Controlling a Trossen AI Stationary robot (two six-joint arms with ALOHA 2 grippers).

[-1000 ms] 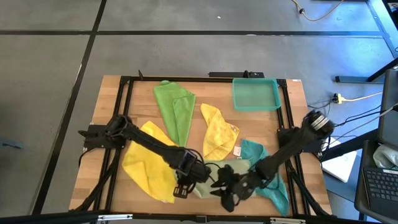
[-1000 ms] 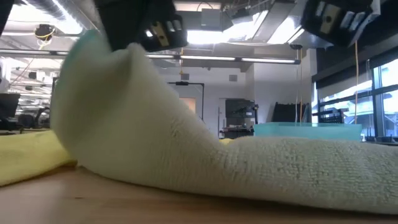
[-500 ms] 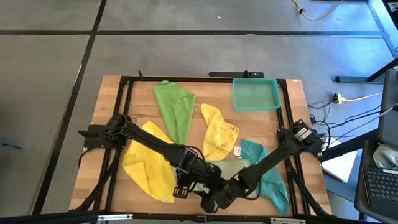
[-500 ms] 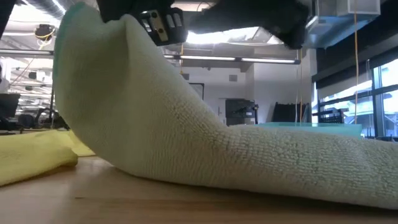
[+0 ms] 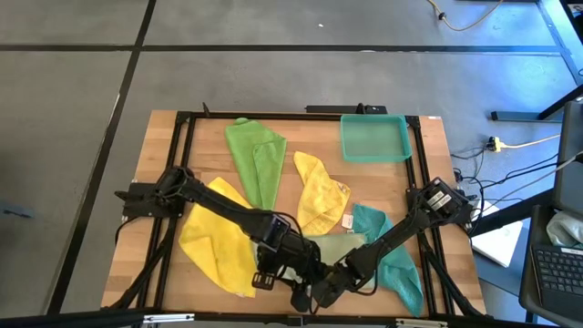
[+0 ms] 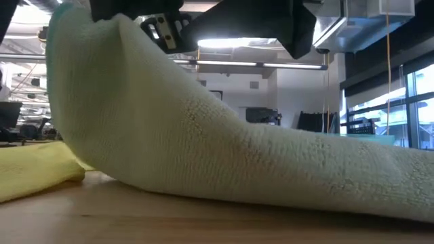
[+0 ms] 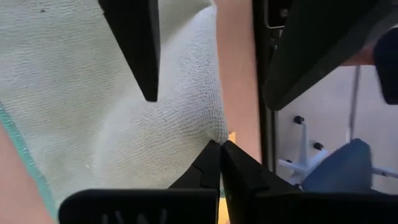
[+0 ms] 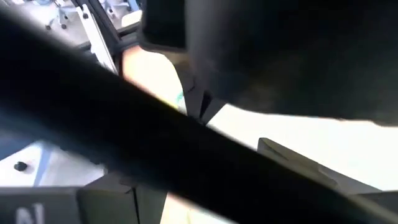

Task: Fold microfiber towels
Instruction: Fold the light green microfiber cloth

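Progress, judged from the current layout: early. No towel lies in a finished fold. Landmark for all positions: the teal tray (image 5: 374,138) at the table's far right corner.

Left to right:
- Large yellow towel (image 5: 217,237): far to the left of the tray and nearer the front edge, crumpled, partly under the left arm.
- Bright green towel (image 5: 257,157): just left of the tray, rumpled, untouched.
- Small yellow towel (image 5: 320,191): between the tray and the front edge, loosely bunched.
- Pale olive-green towel (image 6: 203,156): at the front edge, well forward of the tray. This is the item being worked; one side is lifted in a hump.
- Teal towel (image 5: 393,255): forward of the tray, under the right arm.

Left gripper (image 7: 220,163): fingertips pressed together, pinching the pale towel's corner. Right gripper (image 5: 314,293): beside it at the front edge; fingers partly open.

Clearance: both grippers crowd the front edge, near touching. Bare wood remains between the towels toward the tray.
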